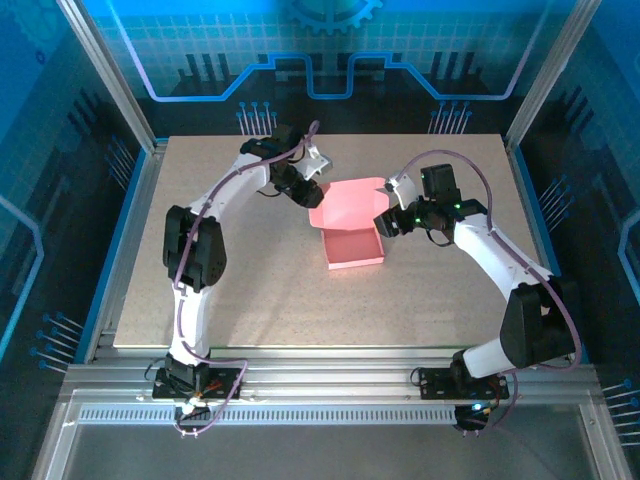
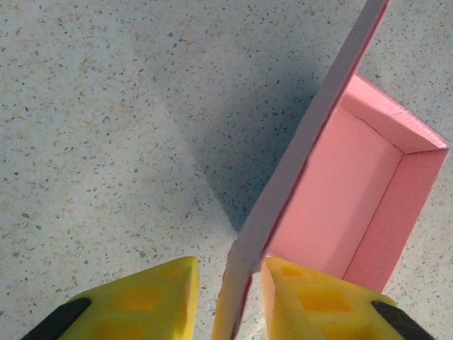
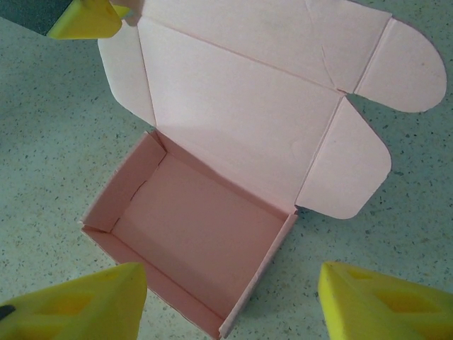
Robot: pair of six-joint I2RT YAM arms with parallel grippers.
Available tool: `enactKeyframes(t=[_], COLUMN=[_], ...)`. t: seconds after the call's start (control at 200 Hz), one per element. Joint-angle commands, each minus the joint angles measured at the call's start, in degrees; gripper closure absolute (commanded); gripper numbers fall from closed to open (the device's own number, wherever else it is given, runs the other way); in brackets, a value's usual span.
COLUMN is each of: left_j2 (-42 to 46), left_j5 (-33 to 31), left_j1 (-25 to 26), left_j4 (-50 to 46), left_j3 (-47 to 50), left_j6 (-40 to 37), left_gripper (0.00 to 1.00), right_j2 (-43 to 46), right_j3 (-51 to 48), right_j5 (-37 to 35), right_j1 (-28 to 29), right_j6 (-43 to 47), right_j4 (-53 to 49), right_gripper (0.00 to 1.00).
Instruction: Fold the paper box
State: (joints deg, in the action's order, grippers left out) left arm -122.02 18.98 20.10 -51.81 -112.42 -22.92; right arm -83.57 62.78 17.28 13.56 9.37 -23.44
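The paper box (image 1: 355, 245) is a pink open tray in the middle of the table, its lid (image 1: 347, 198) raised toward the back. In the right wrist view the tray (image 3: 198, 227) is empty and the lid (image 3: 241, 106) spreads out with rounded side flaps (image 3: 347, 170). My left gripper (image 1: 308, 195) is at the lid's left edge. The left wrist view has that edge (image 2: 311, 127) running between its yellow fingers (image 2: 141, 301), with a gap on one side, so the gripper (image 2: 230, 301) is open. My right gripper (image 1: 385, 222) is open just right of the tray, holding nothing.
The speckled table top (image 1: 250, 290) lies around the box. Metal frame rails (image 1: 320, 385) run along the near edge by the arm bases. Blue panel walls (image 1: 60, 150) close off the sides and back.
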Motion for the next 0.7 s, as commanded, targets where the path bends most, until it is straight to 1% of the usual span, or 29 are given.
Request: enactKeyframes(t=[0.0, 0.115, 0.37, 0.43, 0.61, 0.695], left_j2=[-1.45, -1.98, -2.54, -2.77, -3.00, -3.04], left_j5=[1.54, 1.29, 0.40, 0.35, 0.79, 0.71], left_j1=[0.60, 0.79, 0.91, 0.91, 0.90, 0.90], left_j4=[-2.50, -2.92, -3.24, -3.50, -3.97, -4.05], left_j3=[-2.72, -3.01, -3.59, -3.83, -3.89, -3.83], left_j6=[-1.34, -1.43, -1.86, -1.79, -1.52, -1.82], left_gripper=[0.70, 0.73, 0.74, 0.79, 0.82, 0.89], right_j2=[0.16, 0.26, 0.43, 0.51, 0.43, 0.34], right_j3=[1.23, 1.20, 1.29, 1.21, 1.29, 1.29], right_j5=[-0.23, -0.82, -0.93, -1.13, -1.32, -1.98], right_j1=[0.67, 0.61, 0.59, 0.67, 0.63, 0.65], right_j6=[1.01, 1.09, 1.09, 1.09, 1.01, 0.67], right_j4=[-1.43, -1.51, -1.67, -1.60, -1.60, -1.53], right_gripper=[0.34, 0.34, 0.34, 0.34, 0.34, 0.34])
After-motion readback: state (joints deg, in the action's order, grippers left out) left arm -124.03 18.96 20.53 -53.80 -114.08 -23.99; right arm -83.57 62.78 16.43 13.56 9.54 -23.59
